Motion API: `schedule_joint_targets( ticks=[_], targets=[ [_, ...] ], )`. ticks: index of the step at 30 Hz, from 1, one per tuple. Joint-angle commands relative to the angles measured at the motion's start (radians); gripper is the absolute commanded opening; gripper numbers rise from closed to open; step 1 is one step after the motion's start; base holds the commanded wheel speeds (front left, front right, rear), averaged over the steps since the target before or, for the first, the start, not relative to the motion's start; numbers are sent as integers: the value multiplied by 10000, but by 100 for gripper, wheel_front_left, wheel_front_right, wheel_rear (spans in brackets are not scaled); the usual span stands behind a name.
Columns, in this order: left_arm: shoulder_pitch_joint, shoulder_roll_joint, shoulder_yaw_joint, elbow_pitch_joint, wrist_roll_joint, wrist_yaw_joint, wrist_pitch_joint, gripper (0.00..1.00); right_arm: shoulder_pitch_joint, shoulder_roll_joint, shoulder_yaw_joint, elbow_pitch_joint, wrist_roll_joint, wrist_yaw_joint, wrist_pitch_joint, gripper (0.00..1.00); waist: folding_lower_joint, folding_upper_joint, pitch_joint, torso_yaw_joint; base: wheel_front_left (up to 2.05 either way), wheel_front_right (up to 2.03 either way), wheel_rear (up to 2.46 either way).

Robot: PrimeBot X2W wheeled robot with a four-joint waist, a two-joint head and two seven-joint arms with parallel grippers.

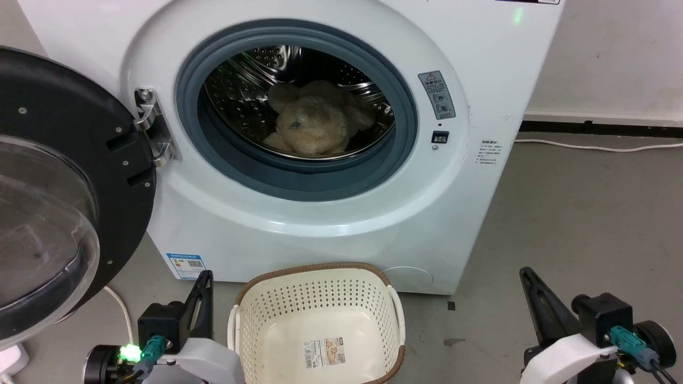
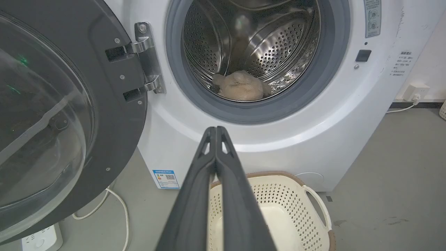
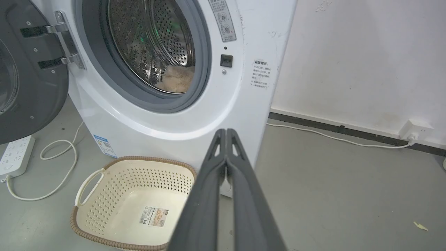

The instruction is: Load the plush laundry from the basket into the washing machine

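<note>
The cream-beige plush laundry (image 1: 315,125) lies inside the steel drum of the white washing machine (image 1: 331,229); it also appears as the plush (image 2: 242,86) and plush (image 3: 176,79) in the wrist views. The machine's round door (image 1: 58,186) hangs wide open to the left. On the floor before the machine stands the cream basket (image 1: 320,290), holding nothing but its label sticker. My left gripper (image 1: 205,277) is shut at the basket's left, my right gripper (image 1: 525,273) shut at the lower right. Both pairs of fingers, left gripper (image 2: 216,129) and right gripper (image 3: 226,131), are pressed together on nothing.
A white power strip (image 3: 14,155) with a looping cable (image 3: 55,167) lies on the floor under the open door. Another cable (image 3: 334,137) runs along the wall to a socket (image 3: 416,130). Grey floor stretches to the right of the machine.
</note>
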Motion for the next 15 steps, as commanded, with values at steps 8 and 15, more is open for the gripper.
schedule_joint_targets(
  ticks=[8,15],
  targets=[
    [-185,-30,60,-72,120,30,74,0,-144,5,-37,-72,-118,6,47,0,0,0,3,4,0,0,0],
    [-185,-30,60,-72,120,30,74,0,-144,5,-37,-72,-118,6,47,0,0,0,3,4,0,0,0]
  ],
)
